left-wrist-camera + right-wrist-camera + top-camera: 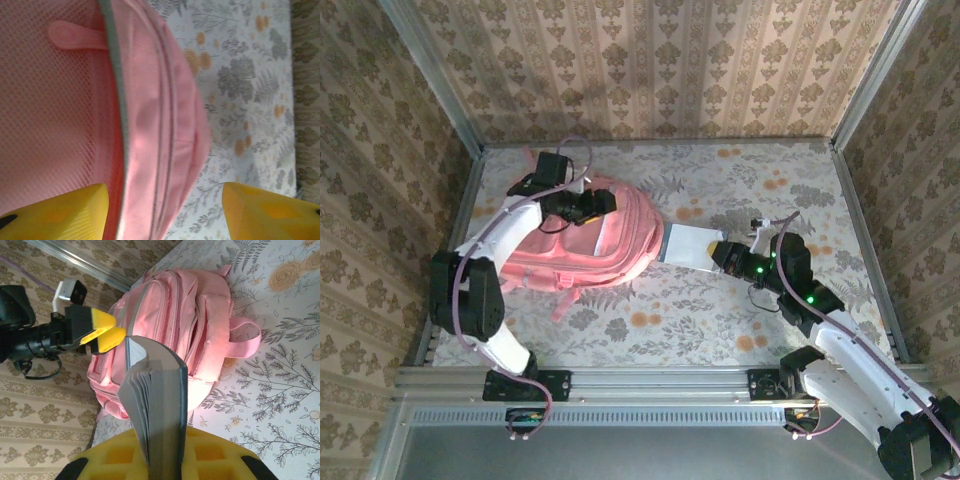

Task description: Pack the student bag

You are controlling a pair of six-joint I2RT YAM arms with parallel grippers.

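The student bag (592,245), a large pink backpack, lies on the left half of the table with its top toward the right. My left gripper (596,203) hovers open at the bag's far top corner. In the left wrist view its yellow fingertips (55,212) stand wide apart, with the bag's pink zippered edge (160,125) between them but not pinched. My right gripper (722,254) is shut on a grey-covered book (688,245), held just right of the bag's top. In the right wrist view the book (157,400) stands edge-on, its pages fanned, pointing at the bag (175,310).
A floral tablecloth (740,190) covers the table, with free room to the right and behind the bag. Metal frame rails (850,110) and patterned walls close the table in on three sides. A bag strap loop (245,337) lies on the cloth.
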